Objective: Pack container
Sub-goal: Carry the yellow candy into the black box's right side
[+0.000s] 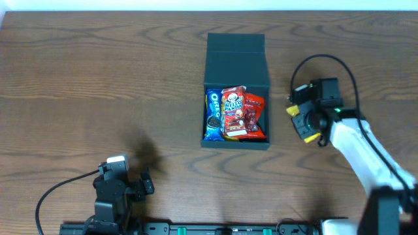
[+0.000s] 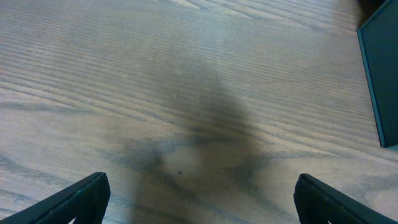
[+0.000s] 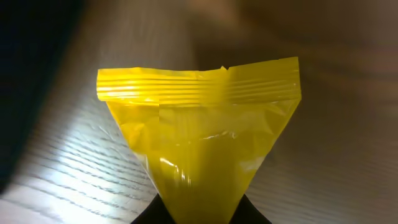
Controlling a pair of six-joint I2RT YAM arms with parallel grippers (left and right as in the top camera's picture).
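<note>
Right tool (image 3: pixel 199 216), clamped on the crinkly yellow plastic packet (image 3: pixel 199 146), should clear the wall of the dark teal-green matte box (image 1: pixel 236 145) before lowering; left tool (image 2: pixel 199 202) stands open.

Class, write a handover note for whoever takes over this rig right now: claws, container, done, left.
Left claw: open, empty, above bare table.
Right claw: shut on the yellow packet, right of the container.
Box lid open; Oreo packet, Hello Panda packet, red packet and another yellow packet inside.
Done: four packets packed.
Left: put yellow packet in, probably close lid.
</note>
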